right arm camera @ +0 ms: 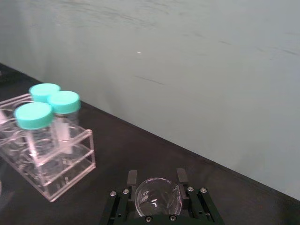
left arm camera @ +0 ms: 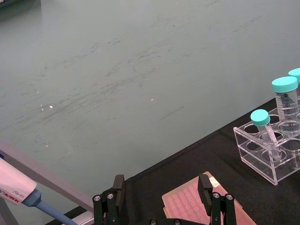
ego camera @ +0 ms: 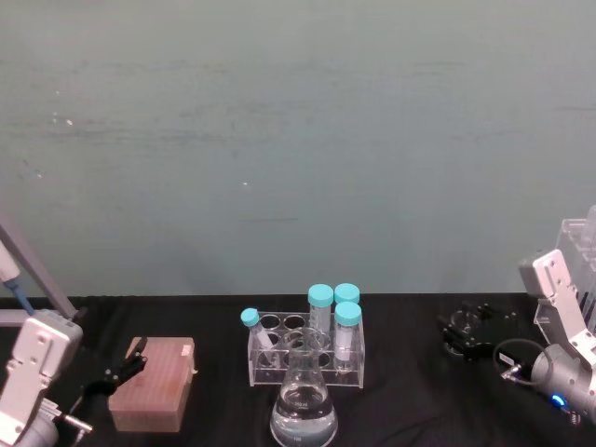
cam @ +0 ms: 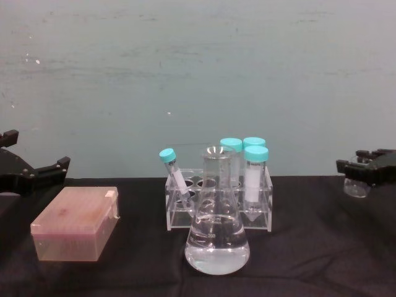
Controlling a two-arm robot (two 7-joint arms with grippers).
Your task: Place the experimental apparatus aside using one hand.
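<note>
Our right gripper (right arm camera: pixel 157 180) pinches the small glass beaker (right arm camera: pixel 157 199) at the right of the black table (ego camera: pixel 410 400), well apart from the central tube rack (ego camera: pixel 307 349) and conical flask (ego camera: pixel 304 405). Our left gripper (left arm camera: pixel 161 188) hangs spread near the pink box (ego camera: pixel 152 384).

a large conical flask (cam: pixel 216 238) with printed graduations is stood upright at the front middle of the black surface (cam: pixel 309 260), and clear liquid is held in its lower part. a clear acrylic rack (cam: pixel 179 216) with round wells is set just behind it. three wide tubes (cam: pixel 255 170) with teal screw caps are held upright in the wells at the rack's right end. one thinner teal-capped tube (cam: pixel 176 176) is leaned at a tilt in a well at the left end. a small glass beaker (right arm camera: pixel 157 199), upright, is clasped between the fingers of the right gripper (right arm camera: pixel 157 174), well to the right of the rack.
</note>
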